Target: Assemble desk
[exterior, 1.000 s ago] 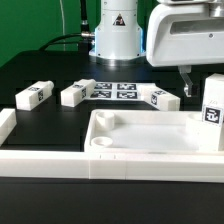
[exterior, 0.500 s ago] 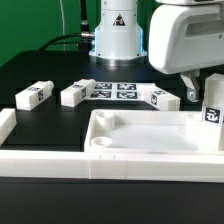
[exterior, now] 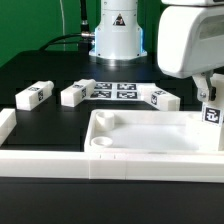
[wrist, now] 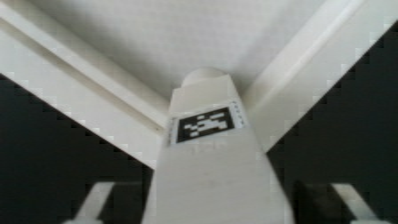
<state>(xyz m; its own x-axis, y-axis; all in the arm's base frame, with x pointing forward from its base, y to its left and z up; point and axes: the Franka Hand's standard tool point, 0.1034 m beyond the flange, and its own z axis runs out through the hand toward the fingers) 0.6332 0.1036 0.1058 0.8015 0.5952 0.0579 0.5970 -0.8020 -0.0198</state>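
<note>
Exterior view, from its left: border rail (exterior: 40, 162) at front. First leg (exterior: 33, 95) and second leg (exterior: 75, 93) lie flat on black table (exterior: 40, 65), apart. Marker board (exterior: 115, 90) next, third leg (exterior: 163, 98) lying just beside it. Desk top (exterior: 150, 145) in front (recessed side up). Far right: upright leg (exterior: 212, 125) at desk top's right end. Gripper (wrist: 221, 200) straddles upright leg, fingers (wrist: 98, 200) apart, dark gap each side, not clamped.
</note>
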